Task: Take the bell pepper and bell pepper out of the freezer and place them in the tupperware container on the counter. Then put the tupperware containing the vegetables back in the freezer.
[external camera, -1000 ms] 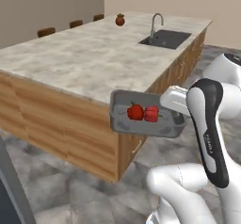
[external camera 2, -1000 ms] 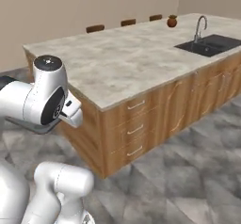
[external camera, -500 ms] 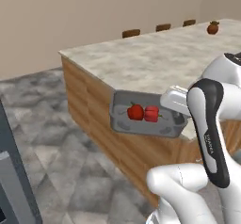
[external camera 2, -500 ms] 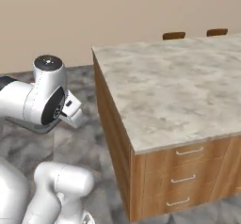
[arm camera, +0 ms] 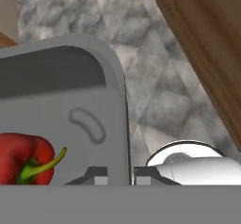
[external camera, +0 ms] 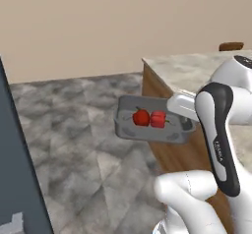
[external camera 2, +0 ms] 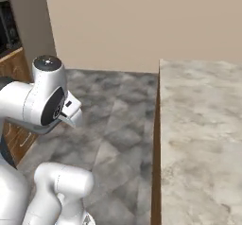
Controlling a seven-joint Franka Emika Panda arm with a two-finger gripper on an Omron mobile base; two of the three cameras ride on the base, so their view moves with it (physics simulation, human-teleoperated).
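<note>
Container (external camera: 147,132): held in the air above the floor (external camera: 83,130), at 6 o'clock from the counter (external camera: 197,66) corner.
Peppers (external camera: 150,119): two, side by side, touching, inside the container.
Freezer (external camera: 17,179): at 8 o'clock from the container, well apart.

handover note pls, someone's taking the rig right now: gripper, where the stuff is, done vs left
Gripper: shut on the rim of the tupperware container, carried in the air over the floor, off the end of the counter.
Both bell peppers lie side by side inside the container.
Freezer: dark panel at the left edge of the left base view.
Done: peppers loaded, container lifted off the counter.
Left: set the container into the freezer.
</note>
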